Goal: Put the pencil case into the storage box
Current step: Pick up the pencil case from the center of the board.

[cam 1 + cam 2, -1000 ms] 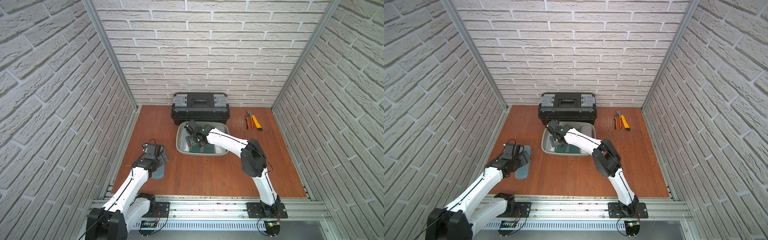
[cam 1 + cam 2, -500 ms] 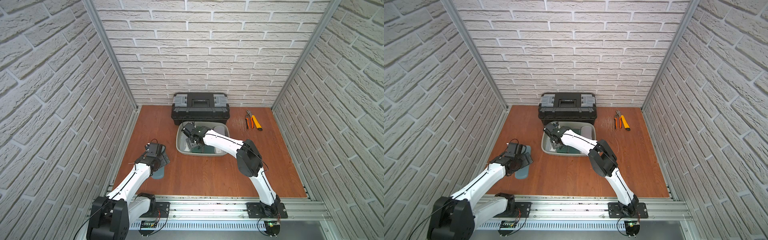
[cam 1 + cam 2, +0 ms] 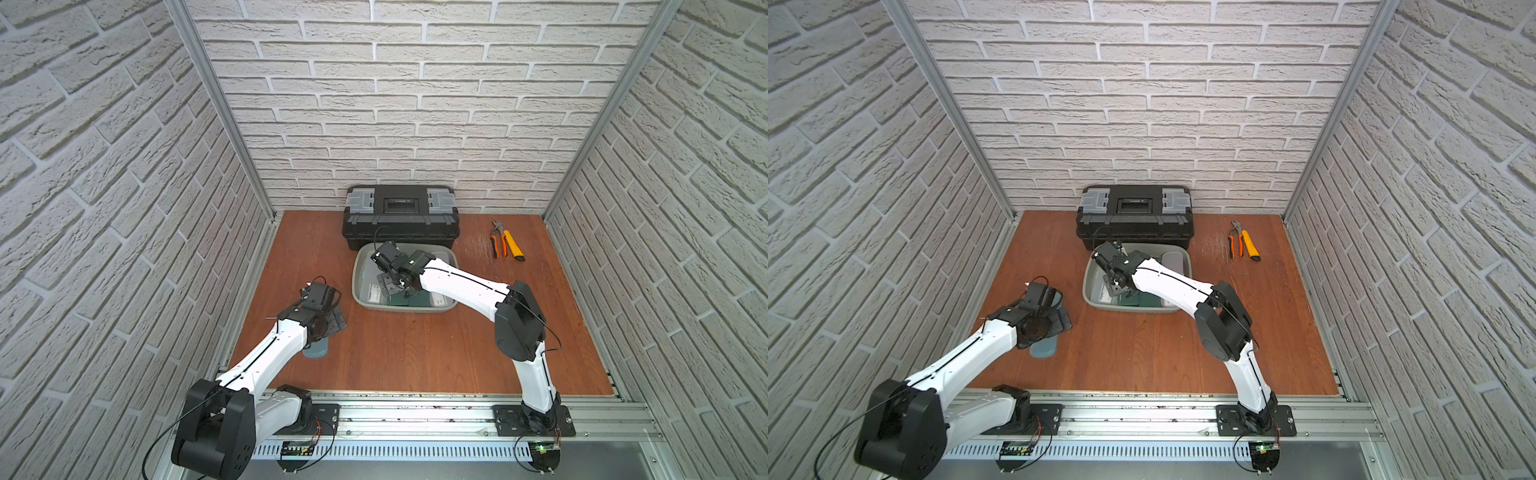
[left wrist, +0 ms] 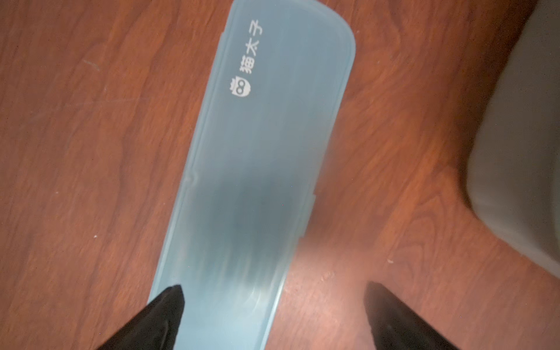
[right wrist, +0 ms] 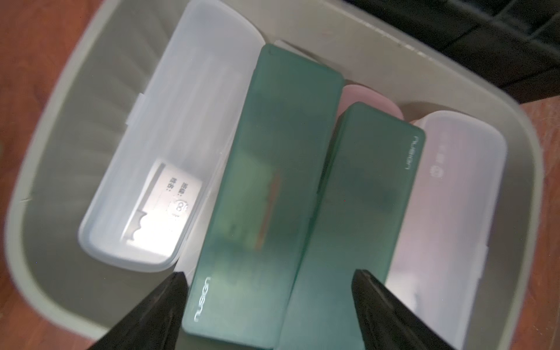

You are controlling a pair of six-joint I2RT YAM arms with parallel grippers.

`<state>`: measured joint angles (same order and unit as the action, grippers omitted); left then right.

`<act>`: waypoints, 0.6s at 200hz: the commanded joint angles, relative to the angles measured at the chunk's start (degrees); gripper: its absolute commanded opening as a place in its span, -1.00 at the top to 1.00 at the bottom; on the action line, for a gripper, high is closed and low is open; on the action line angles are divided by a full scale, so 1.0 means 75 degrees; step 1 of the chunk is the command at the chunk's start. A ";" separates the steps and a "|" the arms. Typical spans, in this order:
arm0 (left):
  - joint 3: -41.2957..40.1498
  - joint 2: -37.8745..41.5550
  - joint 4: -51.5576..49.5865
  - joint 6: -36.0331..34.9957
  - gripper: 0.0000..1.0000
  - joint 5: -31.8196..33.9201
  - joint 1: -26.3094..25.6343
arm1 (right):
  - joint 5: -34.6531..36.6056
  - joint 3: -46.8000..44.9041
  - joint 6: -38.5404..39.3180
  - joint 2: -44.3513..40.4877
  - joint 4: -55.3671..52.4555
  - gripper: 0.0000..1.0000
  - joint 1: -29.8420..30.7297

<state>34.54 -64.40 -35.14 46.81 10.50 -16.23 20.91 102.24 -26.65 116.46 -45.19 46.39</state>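
At about 8 o'clock on the table, most of the pencil case is hidden in both top views beneath the left gripper and its wrist; only its rounded near end pokes out. The left wrist view shows its pale blue translucent lid, but the end nearest the camera is cut off, and a blurred grey shape at one edge is too soft to name. The storage box sits near 12 o'clock, just in front of the black toolbox. The right arm covers much of its contents from above. The right wrist view, softened by blur, shows a white case, two dark green cases and pale pink cases partly buried under them. Pliers and a yellow utility knife lie at 2 o'clock.

Compared with a second ago, the pencil case lies in the same spot, outside the box, and both grippers hang over the same things. The right elbow sits slightly farther toward 3 o'clock than half a second ago.

The left arm reaches forward low, wrist bent down, jaws spread wide. One fingertip is over the case's edge, the other over bare wood, and nothing is held. The right arm stretches from 5 o'clock toward 12, forearm sloping into the box. The right gripper points down with its jaws apart above the green cases, empty. I cannot tell whether it touches them.
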 commanded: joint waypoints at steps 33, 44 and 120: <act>-0.0140 0.0904 -0.0602 -0.0090 -0.97 0.0961 0.0008 | -0.0546 -0.1747 0.0201 -0.1972 0.1024 -0.81 -0.0022; -0.0236 0.1150 -0.0343 -0.0286 -0.97 0.1084 0.0026 | -0.0665 -0.2135 0.0157 -0.2166 0.1159 -0.81 -0.0021; -0.0657 0.1227 0.0333 -0.1121 -0.97 -0.0114 0.1077 | -0.0936 -0.3600 -0.0149 -0.2720 0.1527 -0.79 -0.0021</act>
<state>30.22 -53.56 -35.11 40.53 13.26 -8.78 14.61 76.03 -26.79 99.33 -36.88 46.33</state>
